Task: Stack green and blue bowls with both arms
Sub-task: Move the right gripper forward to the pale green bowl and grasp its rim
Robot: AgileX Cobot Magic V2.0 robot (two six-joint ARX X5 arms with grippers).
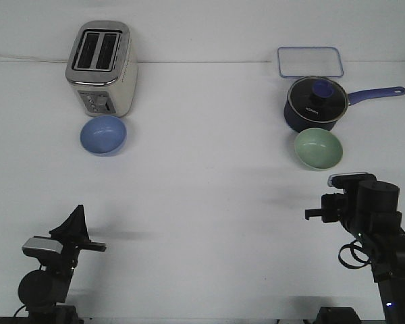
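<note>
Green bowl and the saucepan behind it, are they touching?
Cannot tell. In the front view the green bowl rim meets the saucepan base with no visible gap, possibly just overlap.

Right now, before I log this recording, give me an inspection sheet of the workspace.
Surface: white table, no spills seen.
Job's things: blue bowl before the toaster; green bowl before the saucepan; both upright, apart, unstacked.
Clutter: toaster, lidded saucepan, clear lid at the back.
Pincers: left pincer and right pincer hold nothing; left shut, right jaw state unclear.
Cables: black loop on the right arm.
Surroundings: white wall.
</note>
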